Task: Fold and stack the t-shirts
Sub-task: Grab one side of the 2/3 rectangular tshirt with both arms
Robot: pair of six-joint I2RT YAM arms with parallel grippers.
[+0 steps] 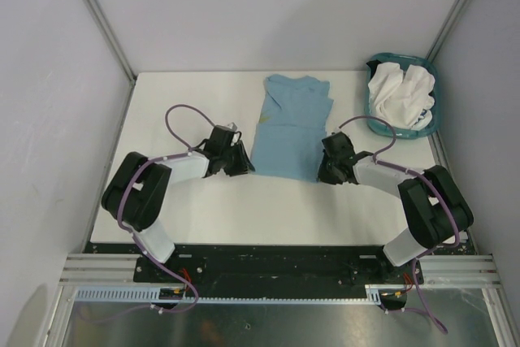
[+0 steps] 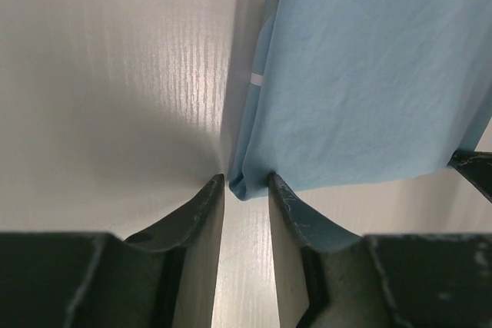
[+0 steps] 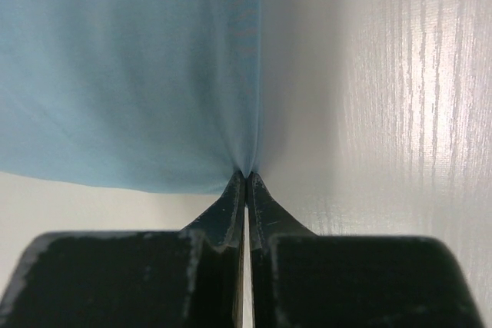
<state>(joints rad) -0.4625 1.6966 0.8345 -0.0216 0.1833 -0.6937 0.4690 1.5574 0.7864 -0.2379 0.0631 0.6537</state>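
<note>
Your light blue t-shirt (image 1: pixel 291 123) lies flat in the middle of the bench (image 1: pixel 187 95), collar towards the top of the overhead view and hem towards the arms. It looks narrowed into a long strip, which would explain why both arms sit at the hem: one at each lower corner, ready to carry that edge up towards the collar.

The right fingers (image 3: pixel 231 209) are pressed together on the lower right corner. In the right wrist view, the cloth puckers into their tips at the centre of the frame. The left fingers (image 2: pixel 201 209) stand apart, with the lower left corner sitting in the gap between them, low on the bench and not clamped. You'd want that side pinched before lifting, or the hem will rise unevenly and skew the fold.

The white t-shirts (image 1: pixel 400 93) wait crumpled in the teal basket (image 1: pixel 388 129) at the upper right, well apart from the work.
</note>
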